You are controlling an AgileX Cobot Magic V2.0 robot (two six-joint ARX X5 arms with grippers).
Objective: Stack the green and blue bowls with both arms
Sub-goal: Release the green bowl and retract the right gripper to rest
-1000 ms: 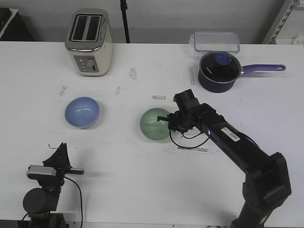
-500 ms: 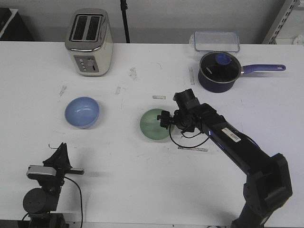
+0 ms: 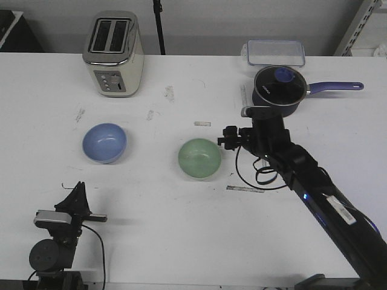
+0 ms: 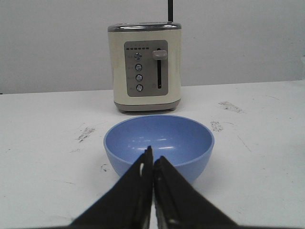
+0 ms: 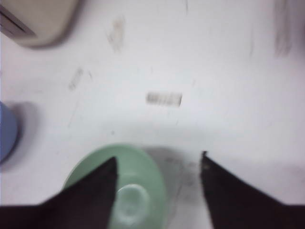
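Note:
The pale green bowl (image 3: 199, 157) sits upright on the white table near the middle. The light blue bowl (image 3: 104, 142) stands to its left. My right gripper (image 3: 226, 138) hovers just right of the green bowl's rim, touching nothing. In the right wrist view this gripper (image 5: 158, 160) is open, with the green bowl (image 5: 143, 176) partly behind one finger and bare table between the tips. My left gripper (image 3: 78, 188) rests low at the front left, pointing at the blue bowl. In the left wrist view it (image 4: 152, 155) is shut and empty, short of the blue bowl (image 4: 158, 138).
A cream toaster (image 3: 113, 53) stands at the back left. A dark navy saucepan with lid (image 3: 278, 90) and a clear lidded container (image 3: 275, 52) sit at the back right. Small tape strips and scuffs mark the table (image 3: 181, 229).
My right gripper has drawn back from the green bowl's rim, to the right and upward, with the arm stretched out more. The bowl stayed in place. The left arm has not moved.

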